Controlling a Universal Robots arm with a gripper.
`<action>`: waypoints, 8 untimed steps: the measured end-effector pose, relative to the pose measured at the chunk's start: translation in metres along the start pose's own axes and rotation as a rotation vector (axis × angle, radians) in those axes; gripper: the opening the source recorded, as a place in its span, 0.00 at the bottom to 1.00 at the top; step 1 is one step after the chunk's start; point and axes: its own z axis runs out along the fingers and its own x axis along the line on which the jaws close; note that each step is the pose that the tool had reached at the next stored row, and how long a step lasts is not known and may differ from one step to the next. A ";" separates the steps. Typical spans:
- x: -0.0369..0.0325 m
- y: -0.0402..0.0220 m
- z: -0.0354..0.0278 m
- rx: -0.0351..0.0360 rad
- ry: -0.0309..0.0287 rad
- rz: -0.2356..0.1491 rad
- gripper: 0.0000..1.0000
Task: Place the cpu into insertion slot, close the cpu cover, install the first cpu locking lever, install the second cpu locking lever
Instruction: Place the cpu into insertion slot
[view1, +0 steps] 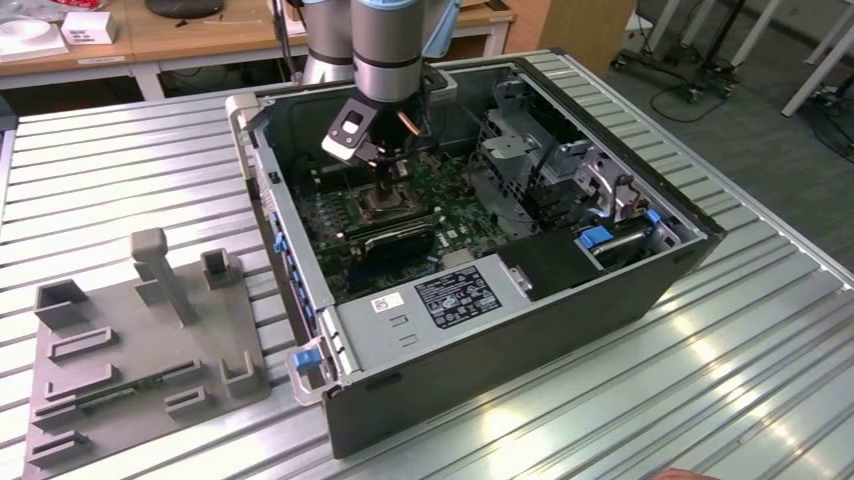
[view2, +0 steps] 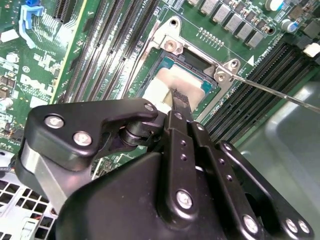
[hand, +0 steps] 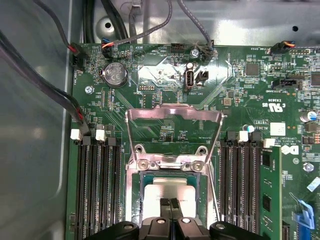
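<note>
**Seating of the cpu in an open computer case.** The computer case (view1: 534, 330) was laid on its side on a slatted metal table (view1: 747, 400). A grey fixture tray (view1: 134, 350) was set close beside it, towards the exterior view's left. The arm (view1: 387, 40) was seen reaching down into the case. The gripper (view1: 388, 188) was held over the insertion slot (view1: 390, 208), near the middle of the green motherboard (view1: 461, 185).

In both wrist views the cpu (view2: 167, 80) was seen lying flat inside the slot's thin metal rim, between the two banks of memory slots (hand: 97, 185). The fingers (hand: 163, 210) were drawn fully together, with no gap and no object visible between them. Their tips were set on, or just above, the chip's silvery top; contact could not be settled.

The cpu cover (hand: 172, 114) was seen standing open, tilted back from its hinge at the slot's far edge, with the board visible through its cut-out centre. A thin locking lever (view2: 280, 94) was seen running from a corner of the slot out over the memory slots.

The first step was judged to be at or near its end, with the chip in place and the cover not yet closed. The levers were judged unlatched. Closing the cover was judged to call for a clear path over the socket, which the fingers occupied. It was also judged to call for a lift-off straight enough that the seated chip was not dragged.
</note>
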 end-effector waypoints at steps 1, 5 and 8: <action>0.0000 0.0001 -0.0013 0.0002 -0.0002 0.000 0.11; 0.0001 0.0003 -0.0059 0.0004 -0.0003 0.000 0.11; 0.0002 0.0005 -0.0093 0.0004 -0.0002 0.000 0.11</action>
